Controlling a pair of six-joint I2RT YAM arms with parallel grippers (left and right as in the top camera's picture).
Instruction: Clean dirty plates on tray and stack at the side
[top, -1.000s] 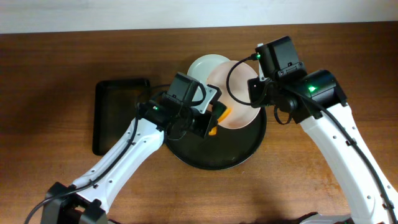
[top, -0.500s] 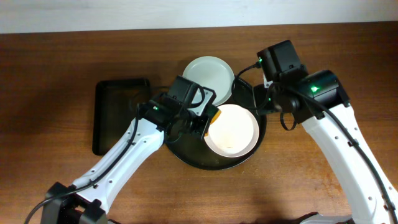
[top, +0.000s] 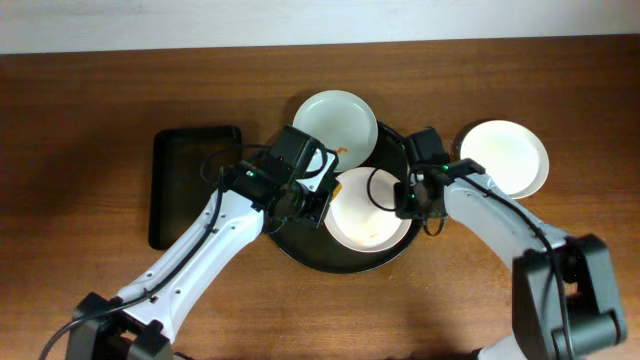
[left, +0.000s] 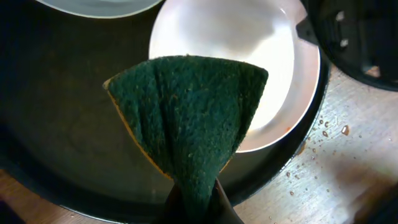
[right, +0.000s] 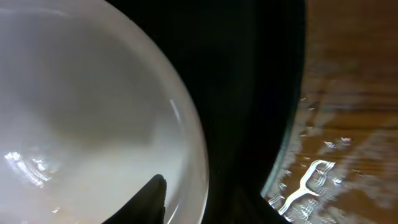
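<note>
The round black tray (top: 300, 250) sits mid-table. One white plate (top: 335, 125) rests on its far rim, and its edge shows in the left wrist view (left: 93, 6). A second plate (top: 365, 215) lies flat inside the tray and shows in both wrist views (left: 249, 50) (right: 74, 106). A third plate (top: 505, 158) lies on the table to the right. My left gripper (top: 318, 195) (left: 198, 208) is shut on a green sponge (left: 193, 118), held over the tray at the second plate's left edge. My right gripper (top: 408, 195) (right: 186, 205) straddles that plate's right rim, with one finger inside it.
A smaller rectangular black tray (top: 190, 185) lies on the table to the left. Water drops wet the wood beside the round tray (left: 329, 124) (right: 323, 174). The round tray's rim (right: 292, 124) runs just right of my right gripper.
The second plate went from tilted up to flat in the tray. My right arm dropped low to the plate's right rim, uncovering the third plate on the table. The left gripper barely moved.
</note>
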